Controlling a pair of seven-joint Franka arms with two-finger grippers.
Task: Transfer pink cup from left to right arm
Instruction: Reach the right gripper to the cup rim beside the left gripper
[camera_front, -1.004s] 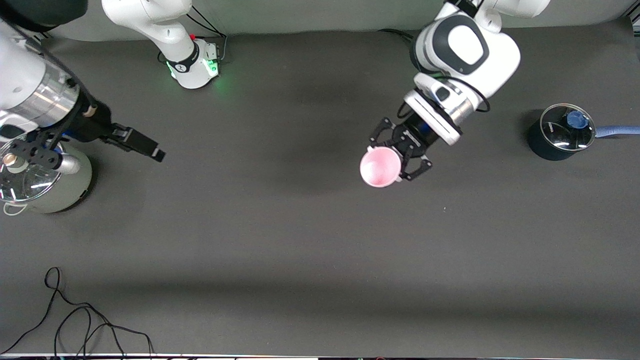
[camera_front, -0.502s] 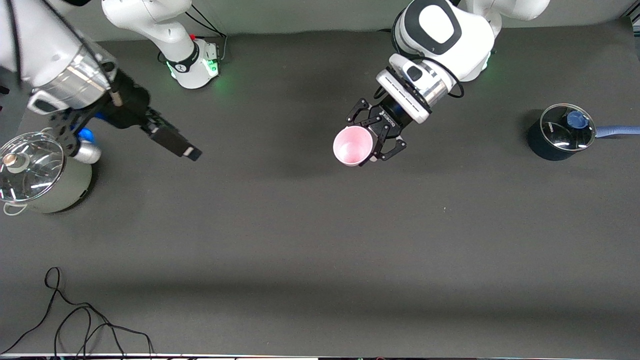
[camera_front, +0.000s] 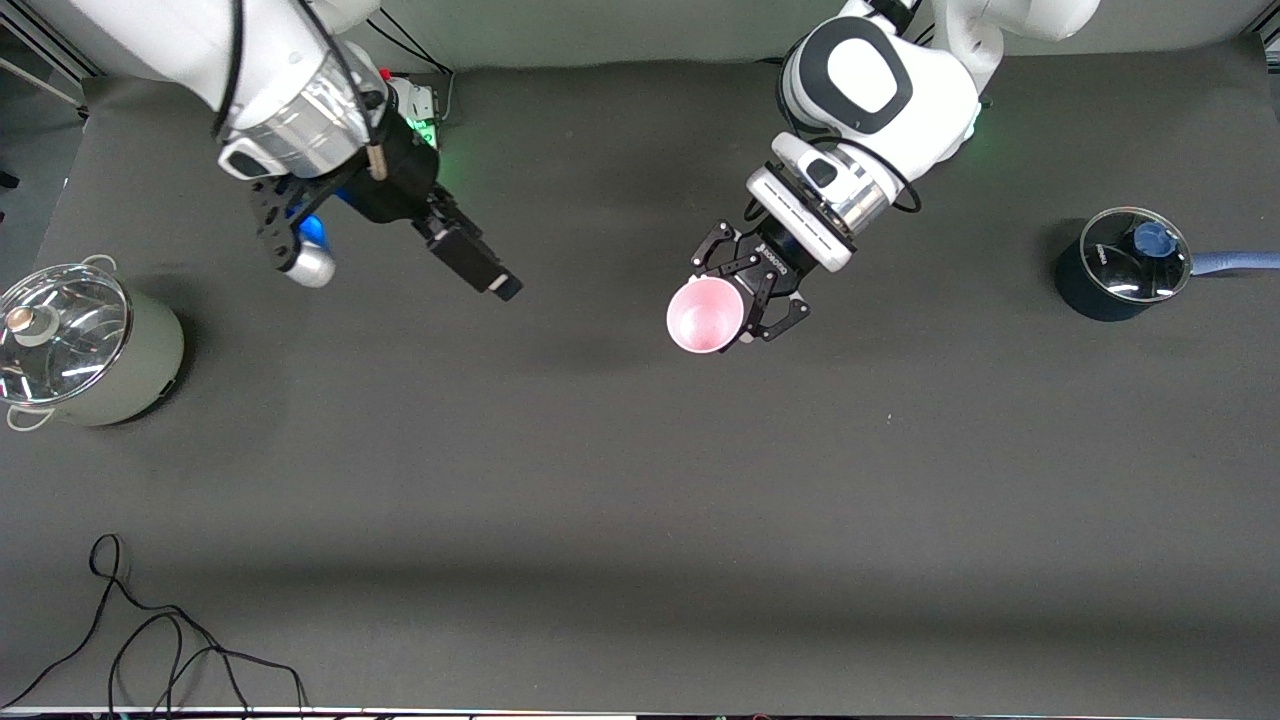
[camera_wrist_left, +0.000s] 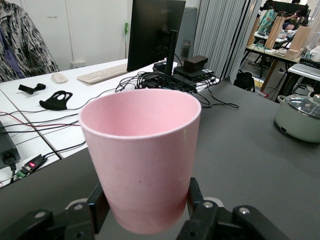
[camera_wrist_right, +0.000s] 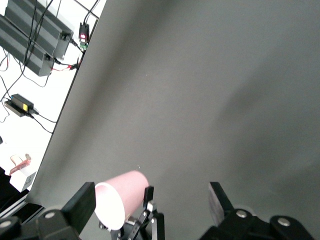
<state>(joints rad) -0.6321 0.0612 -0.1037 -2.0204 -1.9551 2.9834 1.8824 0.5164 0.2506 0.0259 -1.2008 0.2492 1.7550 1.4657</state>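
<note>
My left gripper (camera_front: 748, 292) is shut on the pink cup (camera_front: 705, 315) and holds it in the air over the middle of the table, its open mouth turned up toward the front camera. In the left wrist view the cup (camera_wrist_left: 142, 155) fills the middle, clamped near its base between the fingers (camera_wrist_left: 196, 196). My right gripper (camera_front: 488, 274) is open and empty, in the air over the table beside the cup, toward the right arm's end, apart from it. In the right wrist view the cup (camera_wrist_right: 122, 196) and my left gripper (camera_wrist_right: 146, 216) show between the wide-open right fingers (camera_wrist_right: 81, 202).
A pale green pot with a glass lid (camera_front: 78, 350) stands at the right arm's end; it also shows in the left wrist view (camera_wrist_left: 300, 114). A dark blue glass-lidded pot (camera_front: 1122, 265) stands at the left arm's end. A black cable (camera_front: 150, 640) lies near the front edge.
My right arm has swung from over the green pot toward the table's middle and the cup. My left gripper carried the cup toward the right arm, then nearly stopped.
</note>
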